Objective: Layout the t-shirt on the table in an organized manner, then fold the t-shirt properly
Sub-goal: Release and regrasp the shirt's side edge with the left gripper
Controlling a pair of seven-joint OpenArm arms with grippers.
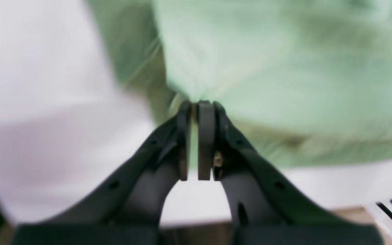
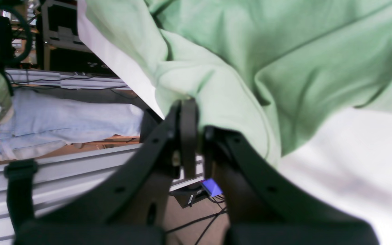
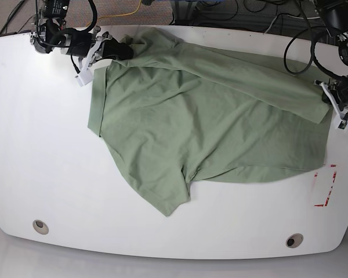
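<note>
Both pincers are pressed together on cloth. Your left gripper (image 1: 198, 103) pinches a gathered tuft of the t-shirt (image 3: 209, 121), with green fabric fanning away from its tips; your right gripper (image 2: 193, 114) is clamped on a rolled edge of the same garment, right at the border of the table (image 3: 40, 133).

You are mid-spread, so pull the two held points apart along one line and keep both at the same height above the table (uneven lift will drag a diagonal crease through the body). Keep tension light: the left wrist view is smeared, which I read as quick motion, and a jerk could slip the soft fabric out of the tips. A band of cloth lies doubled over along the shirt's far side, so I judge that fold needs to roll out flat before you set anything down. Lower both ends together.

Taking the red tape mark (image 3: 326, 186) as your landmark: the shirt's near corner lies just beside it, and the garment stretches away from it across the middle of the table toward the opposite far corner, where the right gripper holds it. Its long axis runs across the table between your two grippers. One loose sleeve (image 3: 165, 194) points down toward the near edge, well apart from the mark. Collar and placket are not visible, so I cannot tell which end is the neck.
</note>
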